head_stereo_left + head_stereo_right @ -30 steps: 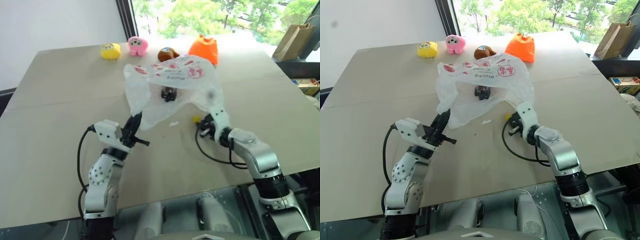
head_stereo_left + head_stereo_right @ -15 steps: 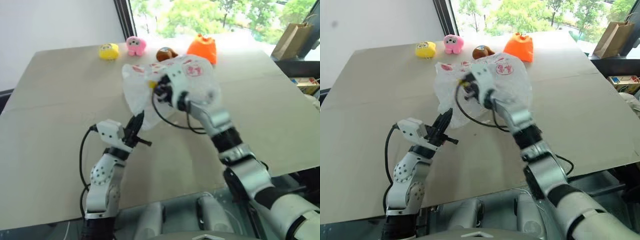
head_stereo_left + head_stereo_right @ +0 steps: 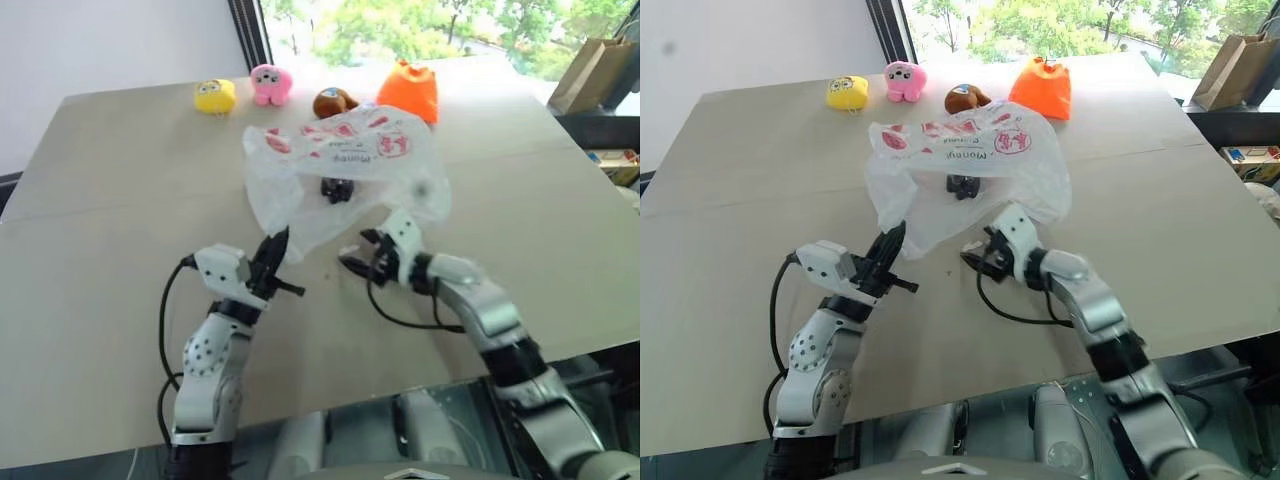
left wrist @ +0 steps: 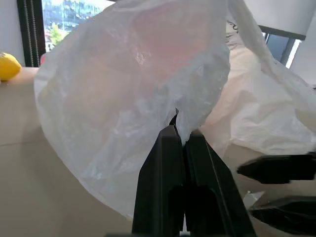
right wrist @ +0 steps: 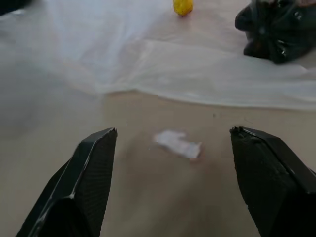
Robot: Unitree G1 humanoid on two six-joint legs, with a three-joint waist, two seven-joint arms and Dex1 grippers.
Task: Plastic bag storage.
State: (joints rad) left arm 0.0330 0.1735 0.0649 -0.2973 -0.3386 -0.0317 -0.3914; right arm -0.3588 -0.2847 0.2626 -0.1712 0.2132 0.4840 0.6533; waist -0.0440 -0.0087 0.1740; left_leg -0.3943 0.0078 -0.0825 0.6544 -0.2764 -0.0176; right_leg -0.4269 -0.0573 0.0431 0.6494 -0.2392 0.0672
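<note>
1. The tabletop [image 3: 120, 180] fills most of the head views. Its far edge carries a yellow toy [image 3: 217, 96], a pink toy [image 3: 271, 84], a brown toy [image 3: 335, 101] and an orange pouch [image 3: 409, 91]; I would keep any gathering motion short of that row.
2. The plastic bag [image 3: 345, 165] sits centre frame, just below the toys, billowed up with its printed side facing the camera. A small dark object [image 3: 336, 188] shows through the film, apparently inside or behind it.
3. The left tool [image 3: 272, 256], lower left of centre, is clamped shut on the bag's lower-left edge; the left wrist view shows the film pinched between its fingers [image 4: 168, 153]. This hold looks like the anchor and should likely stay put.
4. The right tool [image 3: 365, 258], just right of centre, stands with its jaws spread wide and empty, apart from the bag's lower edge.
5. A small white scrap [image 5: 178, 144] lies on the tabletop between those spread jaws. The next grasp should probably aim past it, at the bag's edge, catching film only.
</note>
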